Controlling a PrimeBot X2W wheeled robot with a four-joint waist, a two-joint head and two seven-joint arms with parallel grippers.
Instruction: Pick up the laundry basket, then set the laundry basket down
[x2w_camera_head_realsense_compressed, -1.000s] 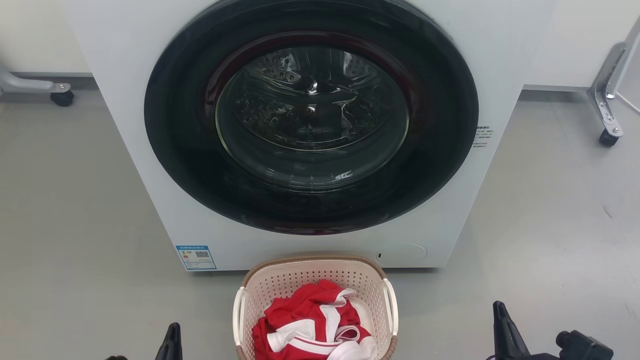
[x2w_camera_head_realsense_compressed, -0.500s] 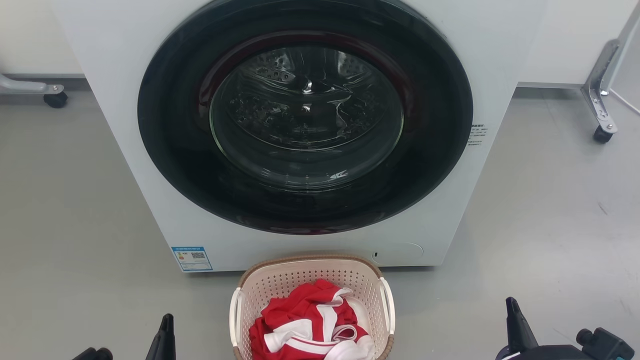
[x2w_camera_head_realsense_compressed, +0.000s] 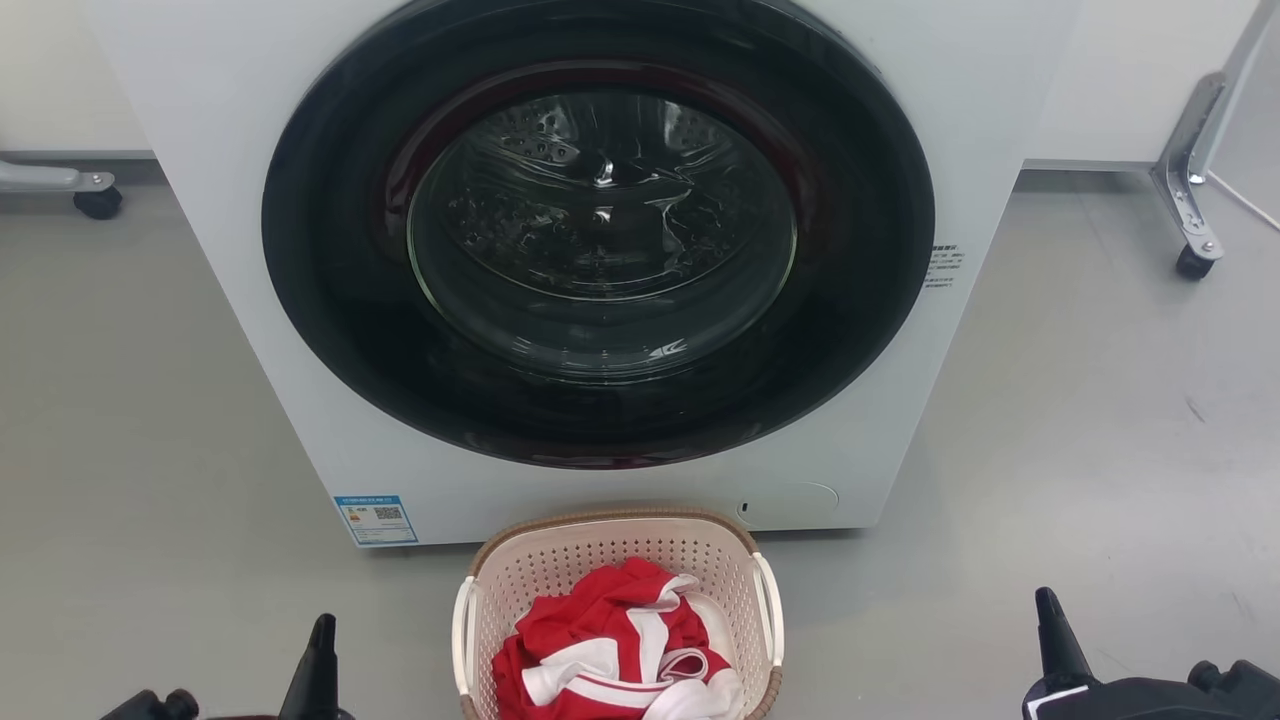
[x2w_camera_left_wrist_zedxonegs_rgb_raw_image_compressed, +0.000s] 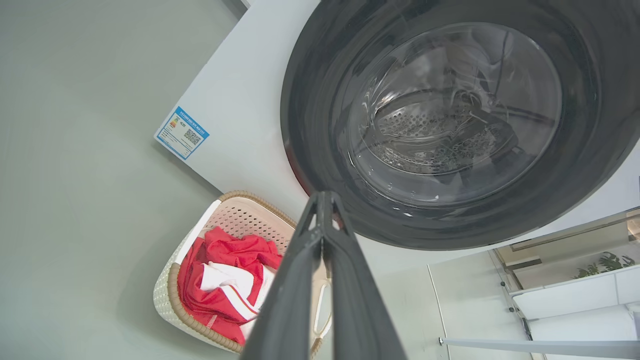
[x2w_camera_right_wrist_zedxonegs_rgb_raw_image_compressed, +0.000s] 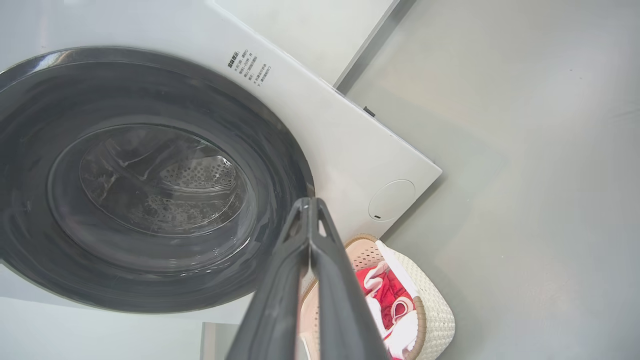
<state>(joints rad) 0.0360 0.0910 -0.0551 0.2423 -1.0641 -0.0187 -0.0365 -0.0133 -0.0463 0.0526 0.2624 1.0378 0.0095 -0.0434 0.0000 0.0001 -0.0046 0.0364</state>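
The laundry basket (x2w_camera_head_realsense_compressed: 520, 575) sits on the grey floor right before the washing machine, cream and perforated with a brown rim and white side handles; red and white cloth (x2w_camera_head_realsense_compressed: 610, 655) lies in it. The basket (x2w_camera_left_wrist_zedxonegs_rgb_raw_image_compressed: 235, 215) also shows in the left wrist view, and as the basket (x2w_camera_right_wrist_zedxonegs_rgb_raw_image_compressed: 435, 310) in the right wrist view. My left gripper (x2w_camera_head_realsense_compressed: 322, 635) is low at the lower left, apart from the basket, its fingers (x2w_camera_left_wrist_zedxonegs_rgb_raw_image_compressed: 325, 200) pressed together and holding nothing. My right gripper (x2w_camera_head_realsense_compressed: 1046, 605) stands at the lower right, well clear of the basket, its fingers (x2w_camera_right_wrist_zedxonegs_rgb_raw_image_compressed: 310, 205) shut too.
The white washing machine (x2w_camera_head_realsense_compressed: 250, 300) with its dark round door (x2w_camera_head_realsense_compressed: 600, 230) shut rises just behind the basket. Wheeled metal frame legs stand at the far right (x2w_camera_head_realsense_compressed: 1190, 255) and far left (x2w_camera_head_realsense_compressed: 95, 200). Grey floor lies on both sides.
The head view has drifted, so the machine and basket sit a little further left. Both grippers have spread slightly outward, away from the basket, still shut.
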